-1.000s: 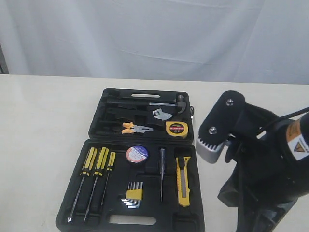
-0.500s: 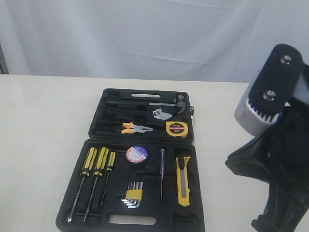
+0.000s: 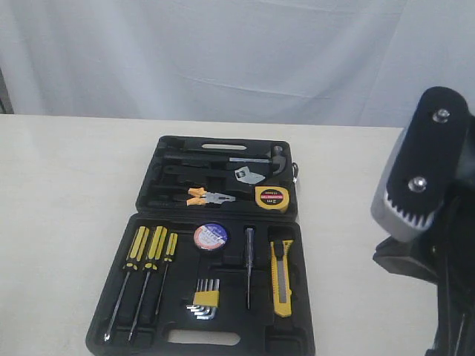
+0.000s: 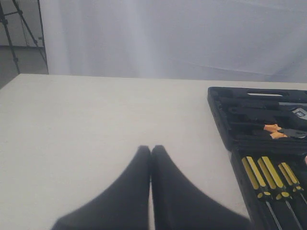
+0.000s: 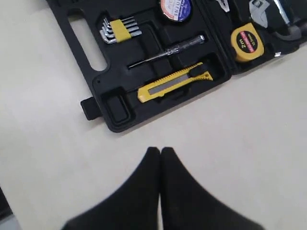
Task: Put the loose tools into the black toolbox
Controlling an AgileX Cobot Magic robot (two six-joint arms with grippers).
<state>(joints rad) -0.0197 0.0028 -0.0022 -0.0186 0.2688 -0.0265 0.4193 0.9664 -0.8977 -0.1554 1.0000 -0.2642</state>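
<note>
1. Right arm (image 3: 423, 170) is nearest, at the table's (image 3: 67, 185) right edge. Right gripper (image 5: 159, 149): jaws pressed together, nothing in them. It hangs over bare table just off the toolbox's (image 3: 256, 326) near right corner.
2. Left gripper (image 4: 150, 147): jaws also closed and empty, over bare table off the toolbox's left side, well apart from it.
3. The toolbox lies open and flat, with both halves on the table and the slot handle at the near edge.
4. Near half:
   - hex keys (image 3: 204, 300) sit mid-front;
   - knife (image 3: 281, 278) lies in its recess along the right edge, lengthwise;
   - screwdrivers (image 3: 145, 267) are along the left edge;
   - tape roll (image 3: 210, 236) sits at the far edge by the hinge, near the centre.
5. Far half:
   - pliers (image 3: 210, 197) are just past the hinge, left of centre;
   - tape measure (image 3: 271, 197) is at the near right corner of that half.
   - I can't tell whether the pliers are pressed fully home.
6. Step: I judge placing is done. All four task tools are inside the toolbox, and no view shows a loose tool on the table.
7. Next move:
   - Nothing is left to pick, so keep both arms clear of the toolbox.
   - If anything is needed, check how the pliers are seated.
   - A press there means reaching across the hinge without knocking the tape roll or tape measure.
</note>
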